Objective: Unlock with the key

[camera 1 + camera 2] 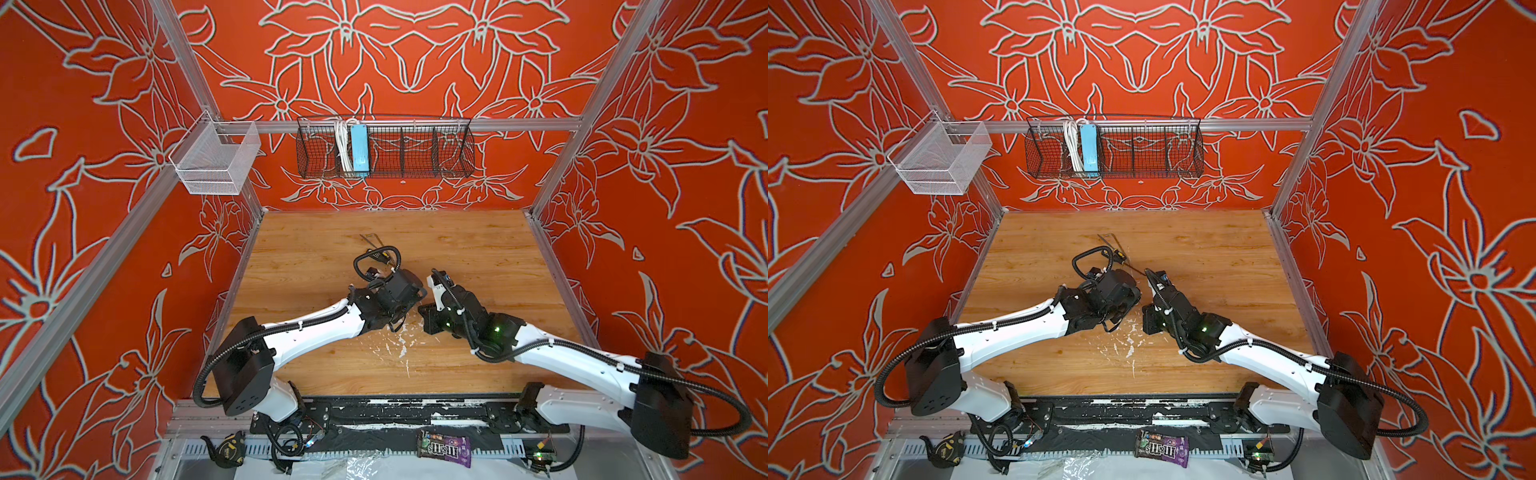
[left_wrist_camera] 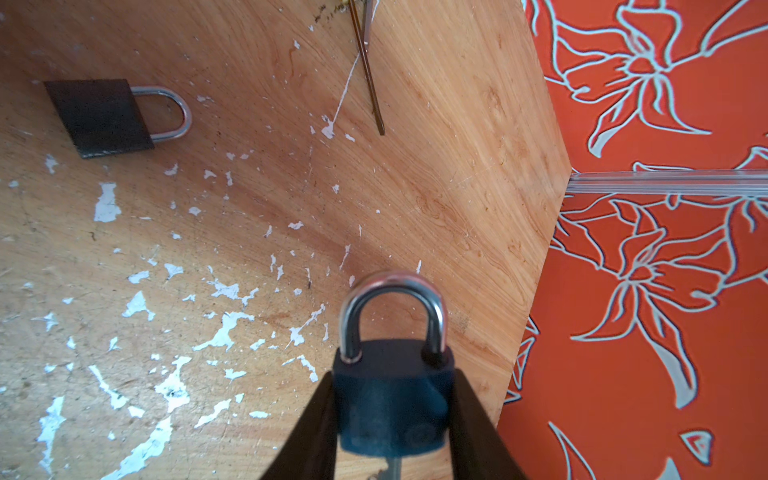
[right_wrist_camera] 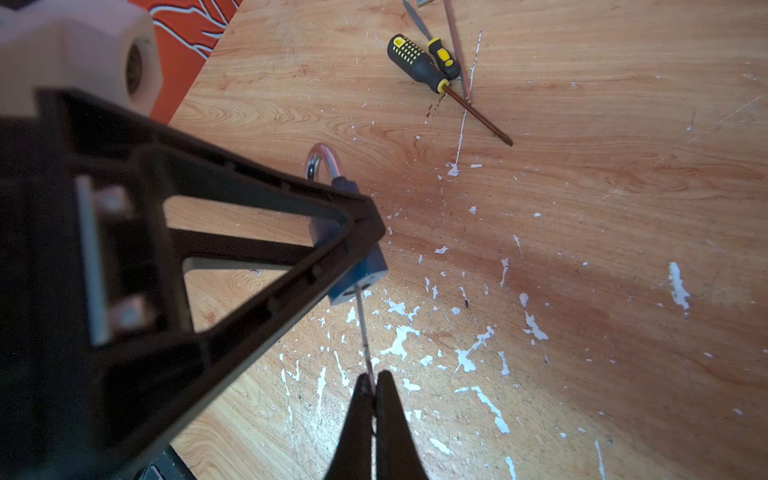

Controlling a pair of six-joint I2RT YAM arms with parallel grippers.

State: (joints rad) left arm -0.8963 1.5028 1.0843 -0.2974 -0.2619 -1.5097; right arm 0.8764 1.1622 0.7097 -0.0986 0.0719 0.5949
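A dark blue padlock [image 2: 392, 399] with a silver shackle [image 2: 392, 291] hangs above the wooden table [image 2: 208, 249], and my left gripper [image 2: 392, 372] is shut on its body from both sides. The shackle looks seated in the body. A silver key [image 2: 392, 467] sticks out of the padlock's underside. In the right wrist view the key [image 3: 362, 328] shows edge-on, running from the padlock [image 3: 365, 270] to my right gripper [image 3: 372, 376], which is shut on its head. In both top views the two grippers meet over the table's middle, left [image 1: 417, 293] and right [image 1: 430, 318], with padlock and key hidden beneath them.
A second black padlock [image 2: 104, 116] lies flat on the table. Black-and-yellow screwdrivers [image 3: 419, 62] and thin rods lie farther back [image 1: 380, 254]. A black wire basket [image 1: 384, 147] and a white mesh basket [image 1: 216, 160] hang on the rails. A candy packet [image 1: 444, 449] lies at the front.
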